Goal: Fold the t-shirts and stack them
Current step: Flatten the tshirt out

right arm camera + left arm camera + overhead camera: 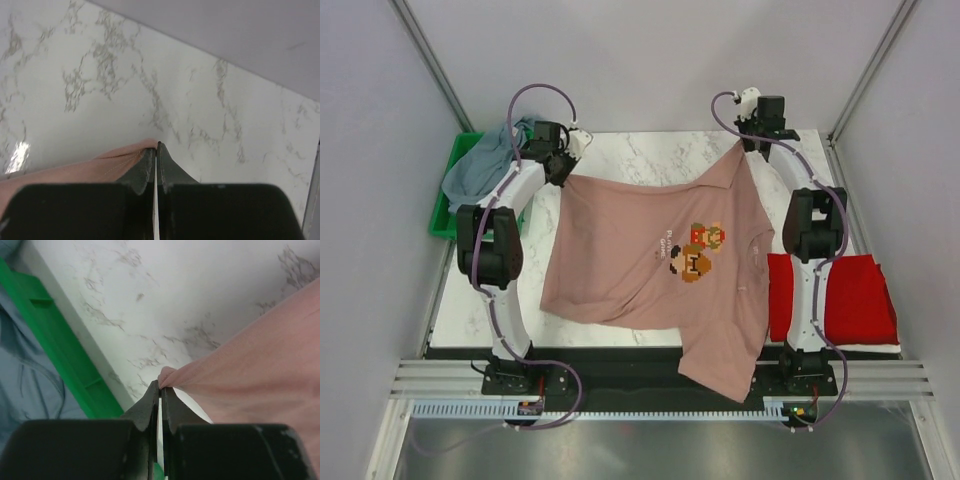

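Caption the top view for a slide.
Left gripper and right gripper hold the pink t-shirt stretched between them; folded red t-shirt beside it.

Matt pink cloth t-shirt [630,250] on glossy marble-look table [650,155].

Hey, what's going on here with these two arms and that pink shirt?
Both arms have the dusty-pink t-shirt. The left gripper and the right gripper are each shut on a far edge of it, holding it spread across the marble table with the print facing up. A red t-shirt lies folded beside the right arm's base. A grey-blue t-shirt sits bunched in the green bin on the left.
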### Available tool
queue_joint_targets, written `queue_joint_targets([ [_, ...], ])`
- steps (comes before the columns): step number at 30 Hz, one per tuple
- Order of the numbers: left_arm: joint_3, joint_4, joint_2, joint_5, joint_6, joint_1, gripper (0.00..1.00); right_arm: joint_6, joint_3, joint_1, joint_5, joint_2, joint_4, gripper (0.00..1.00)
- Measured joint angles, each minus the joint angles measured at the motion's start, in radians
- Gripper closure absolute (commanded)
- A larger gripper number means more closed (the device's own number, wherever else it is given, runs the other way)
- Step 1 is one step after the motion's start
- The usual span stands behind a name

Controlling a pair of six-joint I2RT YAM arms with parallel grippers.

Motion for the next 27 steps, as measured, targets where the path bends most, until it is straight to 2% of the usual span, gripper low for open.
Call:
queue_joint_targets([
  [2, 0.062, 0.002, 0.042, -0.020, -0.006, 0.003, 0.88, 0.002, 0.084, 0.003, 0.021, 0.052, 0.019, 1.00],
  [4, 0.136, 0.009, 0.093, -0.039, -0.009, 0.003, 0.73, 0.002, 0.171, 0.008, 0.043, 0.104, 0.039, 1.00],
  [5, 0.180, 0.007, 0.124, -0.053, -0.015, 0.004, 0.62, 0.002, 0.207, 0.011, 0.050, 0.122, 0.046, 1.00],
  [8, 0.284, 0.012, 0.191, -0.080, -0.034, 0.006, 0.43, 0.000, 0.273, 0.023, 0.070, 0.161, 0.072, 1.00],
  [10, 0.307, 0.014, 0.202, -0.084, -0.042, 0.010, 0.39, -0.003, 0.282, 0.033, 0.082, 0.166, 0.090, 1.00],
  [12, 0.319, 0.014, 0.203, -0.089, -0.052, 0.013, 0.37, -0.003, 0.282, 0.040, 0.089, 0.166, 0.092, 1.00],
  [18, 0.386, -0.059, 0.220, -0.060, -0.077, 0.021, 0.46, -0.003, 0.265, 0.060, 0.105, 0.166, 0.099, 1.00],
  [23, 0.735, -0.239, 0.431, -0.008, -0.130, 0.033, 0.48, -0.003, 0.242, 0.065, 0.103, 0.166, 0.091, 1.00],
  [27, 0.803, -0.303, 0.527, 0.018, -0.153, 0.045, 0.48, -0.003, 0.237, 0.068, 0.103, 0.166, 0.091, 1.00],
])
